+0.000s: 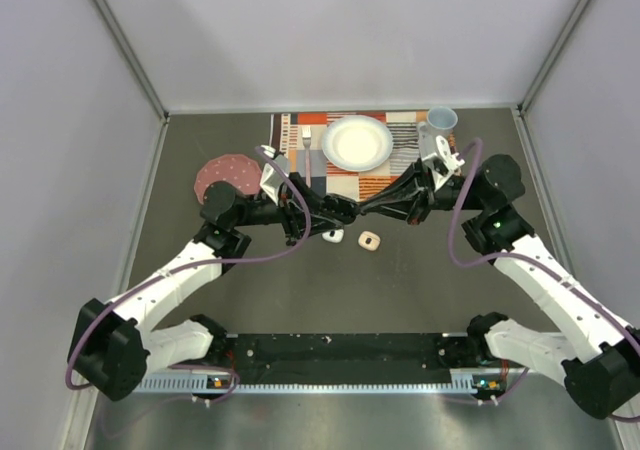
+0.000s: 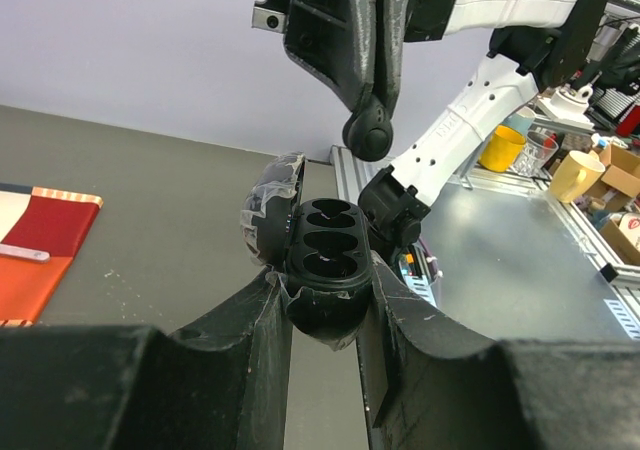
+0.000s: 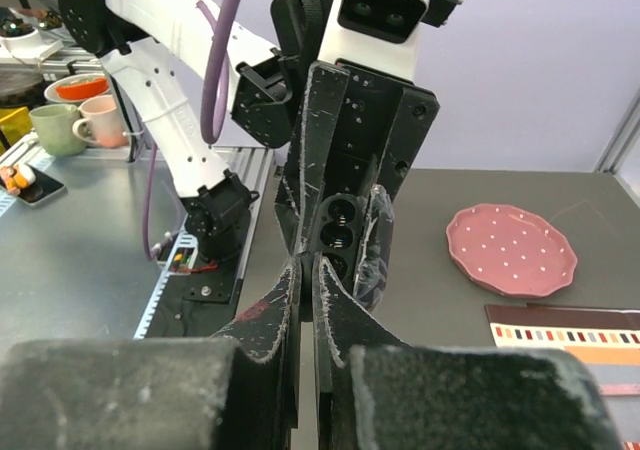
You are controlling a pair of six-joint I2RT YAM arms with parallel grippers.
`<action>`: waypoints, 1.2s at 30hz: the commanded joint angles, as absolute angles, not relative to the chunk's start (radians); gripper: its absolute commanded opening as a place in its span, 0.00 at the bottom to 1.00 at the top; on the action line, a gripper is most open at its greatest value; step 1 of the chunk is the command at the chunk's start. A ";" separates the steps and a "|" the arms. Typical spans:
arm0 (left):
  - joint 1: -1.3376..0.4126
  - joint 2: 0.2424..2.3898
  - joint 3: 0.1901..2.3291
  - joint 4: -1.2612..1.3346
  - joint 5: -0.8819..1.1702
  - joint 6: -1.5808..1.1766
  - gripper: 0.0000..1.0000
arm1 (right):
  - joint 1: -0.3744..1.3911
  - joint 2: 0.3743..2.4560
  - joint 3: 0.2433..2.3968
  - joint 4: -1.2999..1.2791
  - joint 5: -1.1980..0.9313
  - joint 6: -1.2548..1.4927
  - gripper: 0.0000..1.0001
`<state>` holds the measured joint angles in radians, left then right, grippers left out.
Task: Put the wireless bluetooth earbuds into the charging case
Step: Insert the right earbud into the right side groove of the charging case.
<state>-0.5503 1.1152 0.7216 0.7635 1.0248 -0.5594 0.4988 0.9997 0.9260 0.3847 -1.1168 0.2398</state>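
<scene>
Left pincer [image 2: 328, 288] grips the black charging case [image 2: 325, 242] clear of the worktop [image 1: 330, 290]. The lid is back and the wells face the right pincer [image 3: 308, 270], presumably for loading. Right pincer is clenched, tips at the wells; any earbud there is hidden. A white piece [image 1: 330, 236] and a pink piece [image 1: 369, 241] lie below.

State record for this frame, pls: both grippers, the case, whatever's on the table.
left gripper: shut on the black charging case
case: lid open, visible recesses look empty
right gripper: shut, tips at the case's open face; cannot tell whether a bud is pinched
table below the grippers: small white piece and small pale pink piece, lying apart
far side: white plate and fork on striped placemat, mug at its right corner, pink dotted plate to its left
</scene>
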 commanded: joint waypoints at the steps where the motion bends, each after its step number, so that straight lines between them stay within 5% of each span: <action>1: -0.549 1.115 0.761 0.822 1.045 -0.569 0.00 | 0.525 1.012 0.982 0.420 -1.091 0.192 0.00; 36: -0.551 1.091 0.745 0.864 0.973 -0.552 0.00 | 0.589 1.058 0.973 0.172 -0.983 0.023 0.04</action>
